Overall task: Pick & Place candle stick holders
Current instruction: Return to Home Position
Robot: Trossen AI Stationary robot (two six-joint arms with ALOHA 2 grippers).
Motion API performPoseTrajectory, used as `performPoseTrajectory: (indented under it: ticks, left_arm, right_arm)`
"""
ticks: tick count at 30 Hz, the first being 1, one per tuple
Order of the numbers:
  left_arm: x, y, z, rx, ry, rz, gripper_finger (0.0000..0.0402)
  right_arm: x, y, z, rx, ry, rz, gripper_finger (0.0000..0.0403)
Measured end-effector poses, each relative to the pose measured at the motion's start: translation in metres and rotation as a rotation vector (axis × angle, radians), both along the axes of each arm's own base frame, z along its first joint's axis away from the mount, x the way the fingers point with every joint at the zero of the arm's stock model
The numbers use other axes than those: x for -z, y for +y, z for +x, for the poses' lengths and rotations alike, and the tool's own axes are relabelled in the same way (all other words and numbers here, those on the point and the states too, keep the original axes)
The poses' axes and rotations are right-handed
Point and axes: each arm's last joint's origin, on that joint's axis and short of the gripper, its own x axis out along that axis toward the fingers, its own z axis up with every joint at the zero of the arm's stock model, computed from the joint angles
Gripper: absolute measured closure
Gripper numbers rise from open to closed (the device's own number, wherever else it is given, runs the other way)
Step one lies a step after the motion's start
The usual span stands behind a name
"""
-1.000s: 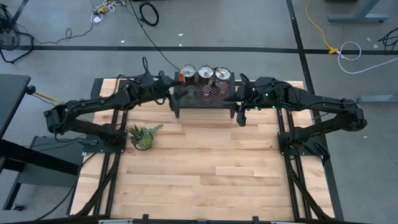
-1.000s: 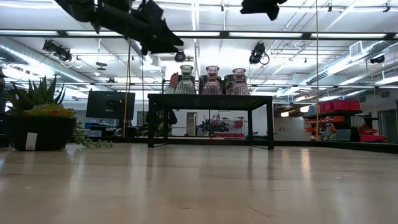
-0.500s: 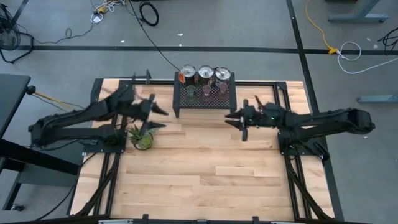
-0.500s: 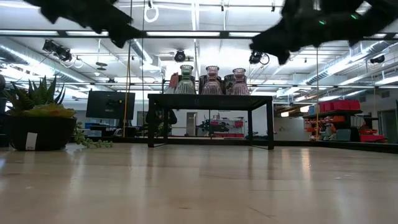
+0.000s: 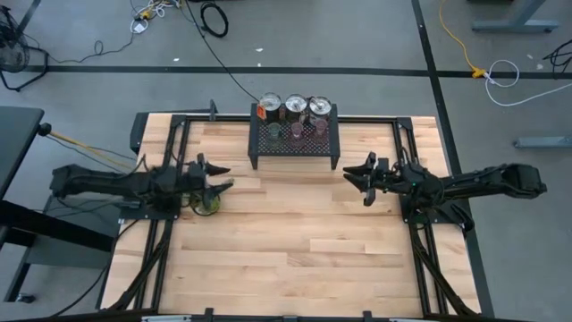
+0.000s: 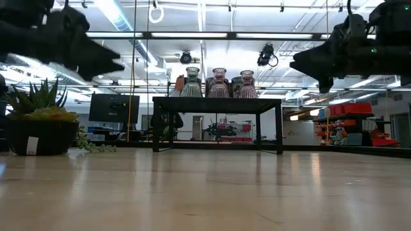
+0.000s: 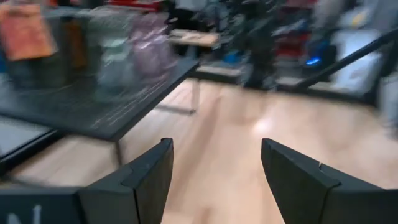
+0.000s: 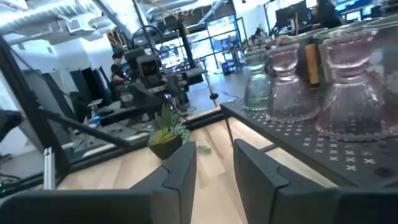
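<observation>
Six candle stick holders stand on the black mesh stand at the table's far middle. Three silver tins stand along its far edge; the left one bears an orange-red mark. Three tinted glass cups stand in front of them, and also show in the low view and the right wrist view. My left gripper is open and empty, left of the stand, over the plant. My right gripper is open and empty, right of the stand and nearer than it.
A small spiky green potted plant stands at the table's left, just under my left gripper. The wooden tabletop stretches bare from the stand to the near edge. Black frame rails run along both sides.
Both grippers have drawn back from the stand and come lower: the left toward the table's left and near side, ending over the plant, the right toward the right and near side. All holders stay on the stand.
</observation>
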Motion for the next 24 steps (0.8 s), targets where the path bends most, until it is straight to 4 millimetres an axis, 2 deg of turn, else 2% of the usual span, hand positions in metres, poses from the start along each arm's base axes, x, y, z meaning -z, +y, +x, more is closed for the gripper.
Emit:
performPoseTrajectory:
  ticks: [4, 10, 16, 24]
  left_arm:
    - [0.019, -0.006, -0.002, -0.088, 0.054, 0.047, 0.0156]
    - [0.033, -0.013, -0.005, -0.037, 0.101, 0.062, 0.0156]
    - [0.035, -0.016, -0.004, 0.035, 0.098, -0.015, 0.0156]
    - [0.035, -0.018, -0.004, 0.116, 0.099, -0.035, 0.0156]
  right_arm:
    - [0.004, 0.001, 0.001, -0.003, 0.05, -0.066, 0.0295]
    - [0.005, 0.002, 0.001, -0.01, 0.065, -0.061, 0.0295]
    - [0.005, 0.002, 0.001, -0.01, 0.066, -0.062, 0.0295]
    - [0.006, 0.002, 0.001, -0.011, 0.069, -0.061, 0.0295]
